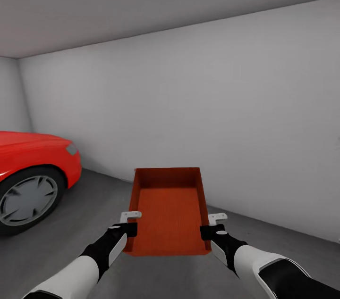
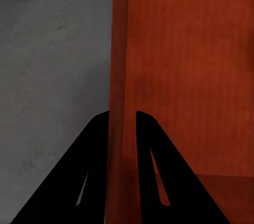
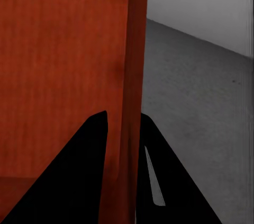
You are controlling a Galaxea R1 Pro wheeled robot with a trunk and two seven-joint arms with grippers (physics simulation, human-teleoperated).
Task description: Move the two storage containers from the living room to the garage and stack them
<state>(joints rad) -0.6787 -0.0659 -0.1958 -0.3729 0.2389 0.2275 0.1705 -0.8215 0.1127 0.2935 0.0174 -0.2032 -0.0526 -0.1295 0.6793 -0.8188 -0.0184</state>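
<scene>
Storage container point(image 1: 168, 211): one red-orange open-topped bin, carried clear of the floor in front of the robot, open side up and nothing visible inside it. Left hand point(image 1: 128, 227) is pinched on the left long wall near the robot's end; the left wrist view shows one finger on each side of that wall point(image 2: 119, 75), closed down to the wall's thickness. Right hand point(image 1: 211, 229) grips the opposite wall point(image 3: 132, 65) the same way. Judgement: rigid plastic, light, smooth and probably slippery; thin walls could flex, so a matched two-sided rim hold suits it. Below and ahead lies dark grey concrete floor point(image 1: 99, 209), a plain white wall point(image 1: 212, 101) beyond, a red car point(image 1: 33, 171) to the left.
</scene>
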